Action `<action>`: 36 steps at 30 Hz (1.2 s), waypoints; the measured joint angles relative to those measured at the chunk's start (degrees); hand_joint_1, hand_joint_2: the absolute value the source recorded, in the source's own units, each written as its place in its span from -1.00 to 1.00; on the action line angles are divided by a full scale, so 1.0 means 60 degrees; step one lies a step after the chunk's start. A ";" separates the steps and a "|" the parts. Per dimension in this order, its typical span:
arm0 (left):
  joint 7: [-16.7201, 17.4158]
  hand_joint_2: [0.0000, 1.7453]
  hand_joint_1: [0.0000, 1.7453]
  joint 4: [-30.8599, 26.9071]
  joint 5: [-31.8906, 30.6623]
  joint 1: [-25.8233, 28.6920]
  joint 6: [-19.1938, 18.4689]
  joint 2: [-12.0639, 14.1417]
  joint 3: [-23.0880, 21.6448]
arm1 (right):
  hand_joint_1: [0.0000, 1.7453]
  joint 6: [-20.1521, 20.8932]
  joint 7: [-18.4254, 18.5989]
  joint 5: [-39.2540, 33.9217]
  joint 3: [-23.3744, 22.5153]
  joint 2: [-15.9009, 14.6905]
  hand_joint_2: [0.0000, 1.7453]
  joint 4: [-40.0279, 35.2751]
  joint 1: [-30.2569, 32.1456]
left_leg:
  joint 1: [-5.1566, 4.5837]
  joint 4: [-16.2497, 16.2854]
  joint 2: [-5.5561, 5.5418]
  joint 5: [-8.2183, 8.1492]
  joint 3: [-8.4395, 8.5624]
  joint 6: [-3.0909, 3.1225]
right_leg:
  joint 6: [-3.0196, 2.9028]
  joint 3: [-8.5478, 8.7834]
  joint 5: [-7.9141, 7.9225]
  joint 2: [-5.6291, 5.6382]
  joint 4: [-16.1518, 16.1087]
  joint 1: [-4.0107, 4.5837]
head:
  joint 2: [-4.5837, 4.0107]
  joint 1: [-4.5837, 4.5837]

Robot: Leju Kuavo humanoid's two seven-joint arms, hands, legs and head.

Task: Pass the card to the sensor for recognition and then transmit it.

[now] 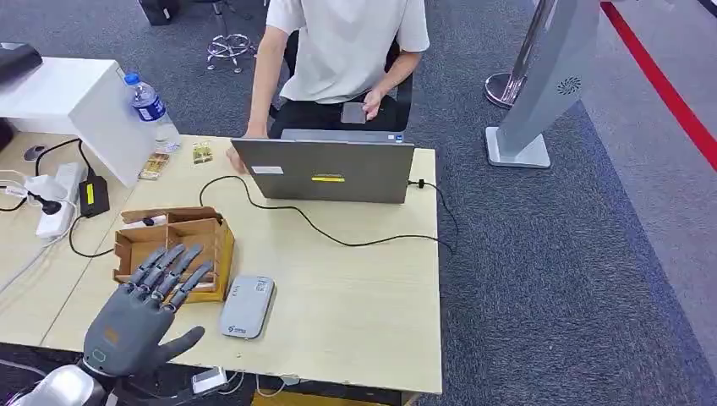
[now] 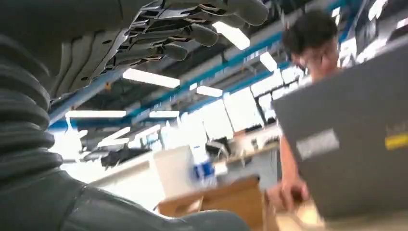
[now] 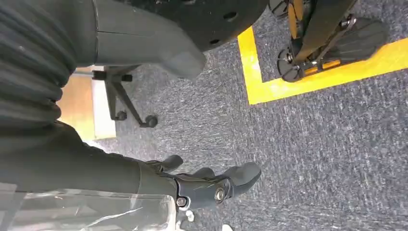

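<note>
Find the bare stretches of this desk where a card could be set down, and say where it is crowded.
Free: the desk between the laptop, its cable and the grey sensor. Crowded: the left side, around the cardboard box, left hand and power strip.

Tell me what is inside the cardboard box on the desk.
The cardboard box has open compartments. The far one holds a pen-like item; the middle ones look empty. The left robot hand hovers open over the near part, hiding whatever lies there.

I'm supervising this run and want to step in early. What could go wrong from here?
The left hand hovers open over the cardboard box; reaching in, it could knock the light box. The laptop cable trails across the table near the grey card reader and could snag a sweeping arm.
</note>
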 joint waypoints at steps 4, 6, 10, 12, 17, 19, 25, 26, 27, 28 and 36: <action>0.0245 1.00 -1.00 0.0412 0.0709 0.0404 -0.0055 -0.0227 0.0369 | -1.00 -0.0007 0.0004 0.0069 0.0000 0.0000 1.00 0.0000 -0.0003 | -0.0001 0.0000 -0.0020 0.0001 0.0003 0.0000 | 0.0000 0.0013 0.0000 -0.0019 0.0000 0.0000 | 0.0000 0.0004; 0.0351 1.00 -1.00 0.0813 0.0920 0.0475 -0.0114 -0.0460 0.0657 | -1.00 -0.0007 0.0007 0.0131 0.0000 0.0000 1.00 0.0000 -0.0001 | 0.0000 0.0000 -0.0020 0.0001 0.0004 0.0000 | 0.0000 0.0015 0.0000 -0.0019 0.0000 0.0000 | 0.0000 0.0004; 0.0238 1.00 -1.00 0.1842 0.0982 0.0399 -0.0183 -0.1065 0.1438 | -1.00 0.0000 0.0076 0.0295 0.0047 0.0000 1.00 0.0000 -0.0008 | 0.0000 0.0001 -0.0021 0.0001 0.0009 0.0000 | 0.0000 0.0019 0.0001 -0.0019 0.0000 0.0000 | 0.0000 0.0000; 0.0092 1.00 -1.00 0.2298 0.0858 0.0305 -0.0139 -0.1353 0.1826 | -1.00 0.0000 0.0094 0.0364 0.0073 0.0000 1.00 0.0000 -0.0008 | -0.0001 0.0001 -0.0022 0.0002 0.0010 0.0000 | 0.0000 0.0020 0.0001 -0.0021 0.0000 0.0000 | 0.0000 0.0000; -0.0295 1.00 -1.00 0.3090 0.0391 0.0142 0.0167 -0.2045 0.2602 | -1.00 0.0000 0.0138 0.0463 0.0157 0.0000 1.00 0.0000 -0.0021 | 0.0000 0.0001 -0.0023 0.0001 0.0009 0.0001 | 0.0000 0.0022 0.0001 -0.0023 0.0000 0.0000 | 0.0000 0.0004; -0.0404 1.00 -1.00 0.3268 0.0202 0.0074 0.0284 -0.2249 0.2835 | -1.00 0.0004 0.0153 0.0481 0.0190 0.0000 1.00 0.0000 -0.0029 | -0.0002 0.0001 -0.0024 0.0000 0.0008 0.0001 | 0.0001 0.0022 0.0000 -0.0025 0.0000 0.0000 | 0.0000 0.0004; -0.1096 1.00 -1.00 0.3658 -0.0421 -0.0007 0.1348 -0.2751 0.3389 | -1.00 0.0069 0.0237 0.0579 0.0339 0.0000 1.00 0.0000 -0.0035 | -0.0001 0.0001 -0.0024 0.0000 0.0009 0.0001 | 0.0001 0.0022 0.0000 -0.0025 -0.0001 0.0000 | 0.0000 0.0004; -0.1191 1.00 -1.00 0.3712 -0.0491 -0.0026 0.1523 -0.2809 0.3462 | -1.00 0.0073 0.0240 0.0590 0.0353 0.0000 1.00 0.0000 -0.0036 | -0.0001 0.0001 -0.0025 0.0000 0.0009 0.0001 | 0.0001 0.0022 0.0000 -0.0027 0.0000 0.0000 | 0.0000 0.0004; -0.1286 1.00 -1.00 0.3767 -0.0637 -0.0037 0.1738 -0.2857 0.3523 | -1.00 0.0073 0.0266 0.0608 0.0386 0.0000 1.00 0.0000 -0.0038 | -0.0001 0.0001 -0.0025 0.0000 0.0010 0.0001 | 0.0000 0.0022 0.0000 -0.0027 0.0000 0.0000 | 0.0000 0.0004; -0.1373 1.00 -1.00 0.3836 -0.0735 -0.0060 0.1949 -0.2900 0.3567 | -1.00 0.0073 0.0266 0.0638 0.0415 0.0000 1.00 0.0000 -0.0038 | 0.0000 0.0001 -0.0025 0.0000 0.0009 0.0001 | 0.0000 0.0022 0.0000 -0.0029 0.0000 0.0000 | 0.0000 0.0004; -0.1595 1.00 -1.00 0.4350 -0.1048 -0.0274 0.2484 -0.3031 0.3785 | -1.00 0.0106 0.0280 0.0670 0.0568 0.0000 1.00 0.0000 -0.0050 | 0.0001 0.0001 -0.0026 0.0001 0.0011 0.0001 | 0.0000 0.0023 0.0000 -0.0035 0.0000 0.0001 | 0.0000 0.0004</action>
